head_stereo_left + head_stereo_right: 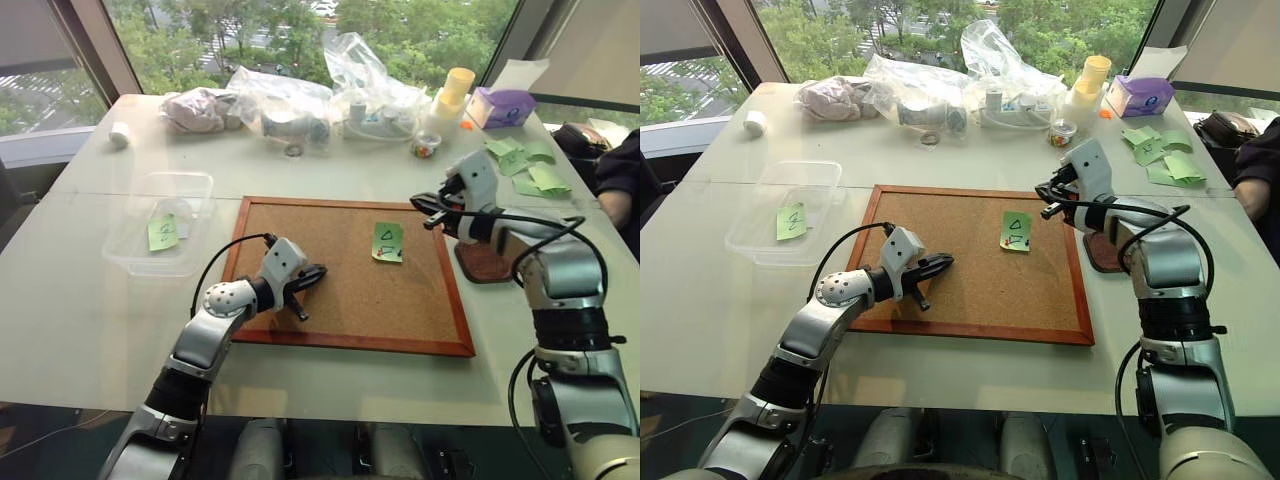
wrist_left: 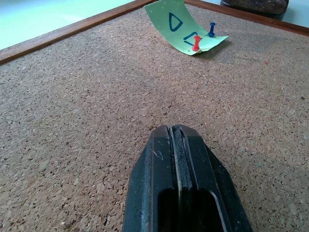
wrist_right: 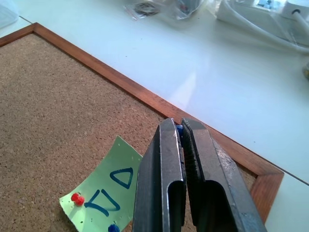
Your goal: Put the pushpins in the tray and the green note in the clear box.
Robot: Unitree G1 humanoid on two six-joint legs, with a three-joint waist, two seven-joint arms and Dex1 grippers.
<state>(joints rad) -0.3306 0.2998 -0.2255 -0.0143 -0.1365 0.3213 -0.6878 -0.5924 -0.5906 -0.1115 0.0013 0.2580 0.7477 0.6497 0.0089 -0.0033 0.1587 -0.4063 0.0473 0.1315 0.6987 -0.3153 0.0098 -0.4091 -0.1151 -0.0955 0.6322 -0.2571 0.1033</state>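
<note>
Carrying a pulled pin to the tray looks like the step in hand. Lowest in the head view, the left tool (image 2: 176, 145) rests on the cork board (image 1: 330, 320) at lower centre, its jaws pressed together on nothing. Further up and right of centre lies the green note (image 1: 387, 241) with its drawn triangles, curled at one edge and pinned to the board by two pins: one red pushpin (image 2: 195, 42) and one blue pushpin (image 2: 211, 29). At the right, just above the board's right edge, hangs the right tool (image 3: 179, 126), jaws closed on a blue-headed pin (image 3: 179, 128), of which little shows. Just below it, beside the board on the surface, sits the one brown tray (image 1: 485, 262), partly hidden by the arm.

Next, the right tool needs to swing over the tray and let go, then return for the two remaining pins before the note can be freed. The single clear box (image 1: 200, 185), at the left, holds one other green note (image 1: 163, 232). Loose green sheets (image 1: 525, 165) and clear bags (image 1: 290, 100) lie along the top.
</note>
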